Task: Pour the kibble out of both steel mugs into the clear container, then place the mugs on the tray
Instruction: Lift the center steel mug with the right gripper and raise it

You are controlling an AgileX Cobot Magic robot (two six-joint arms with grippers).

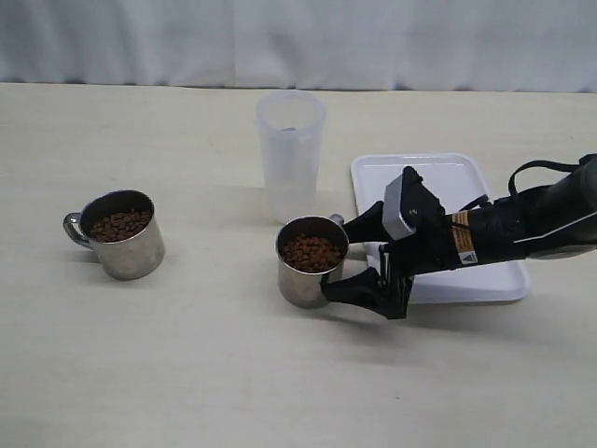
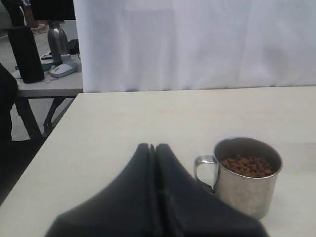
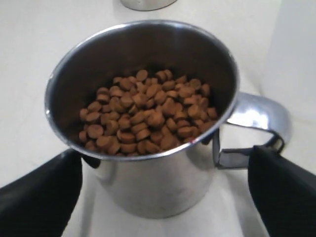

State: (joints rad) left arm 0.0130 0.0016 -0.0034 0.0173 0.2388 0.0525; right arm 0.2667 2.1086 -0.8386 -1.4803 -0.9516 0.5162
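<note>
Tabletop: pale, matte, bare strip in front; everything stands on it.
Curtain: white, closes off the far edge.
Side table: seen in the left wrist view past the tabletop corner, with bottles and a mouse on it; not part of the job.
Tray: white, flat, right of centre, no mug on it; the right arm reaches in over it.
Right gripper: fingers spread wide, one on each side of the right mug, one of them just by the handle. No squeeze visible, nothing lifted.
Left gripper: fingers clenched together, empty; out of the exterior view.
Container: upright, translucent, looks empty; just behind the right mug. Can't tell whether they touch.
Right mug: upright on the tabletop, between the open fingers, just left of the tray. Right arm is clearly the nearer one. My read: the pour goes straight back over the container rim, a short carry, with the mug's axis vertical until tipped.
Left mug: upright, well apart to the left, handle facing outward; the left wrist view has it just ahead of the shut fingers, off to one side.
Kibble: brown pellets, both mugs partly filled; none seen spilled.
</note>
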